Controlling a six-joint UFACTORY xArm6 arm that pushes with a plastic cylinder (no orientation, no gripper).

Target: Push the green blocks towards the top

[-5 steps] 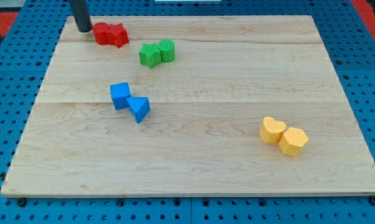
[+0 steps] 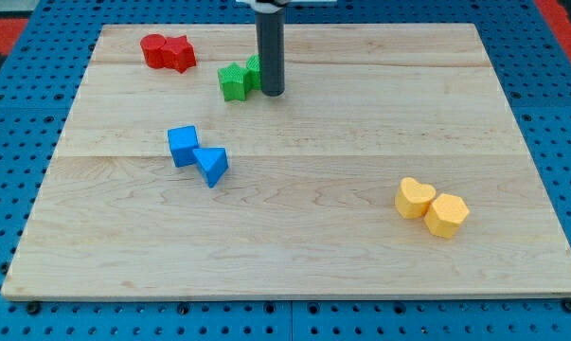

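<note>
Two green blocks sit together near the board's top centre-left: a star-shaped one (image 2: pixel 233 82) and a round one (image 2: pixel 254 69) partly hidden behind my rod. My tip (image 2: pixel 273 94) rests on the wooden board (image 2: pixel 361 114), touching or just off the right side of the round green block.
Two red blocks (image 2: pixel 168 51) lie at the top left. A blue cube (image 2: pixel 183 146) and a blue triangle (image 2: pixel 212 166) lie left of centre. A yellow heart (image 2: pixel 415 198) and a yellow hexagon (image 2: pixel 446 215) lie at the lower right.
My rod has moved from beside the red blocks at the top left to the right side of the green pair. The green blocks have shifted slightly.
</note>
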